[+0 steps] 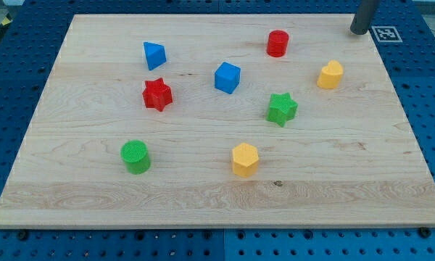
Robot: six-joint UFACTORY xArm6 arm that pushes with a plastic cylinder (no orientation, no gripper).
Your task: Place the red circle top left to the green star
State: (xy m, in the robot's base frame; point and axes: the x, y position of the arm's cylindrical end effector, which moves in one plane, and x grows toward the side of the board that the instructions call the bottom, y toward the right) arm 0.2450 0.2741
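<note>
The red circle [278,43], a short red cylinder, stands near the view's top, right of centre. The green star [282,109] lies below it, a little to the right, about a quarter of the board's depth away. My tip [359,31] is at the view's top right, at the board's far edge, well to the right of the red circle and touching no block.
A wooden board [94,210] holds the blocks: a blue cube [228,77], a blue triangular block [154,54], a red star [157,94], a green cylinder [136,156], a yellow hexagon [244,159] and a yellow block [330,75] between my tip and the green star.
</note>
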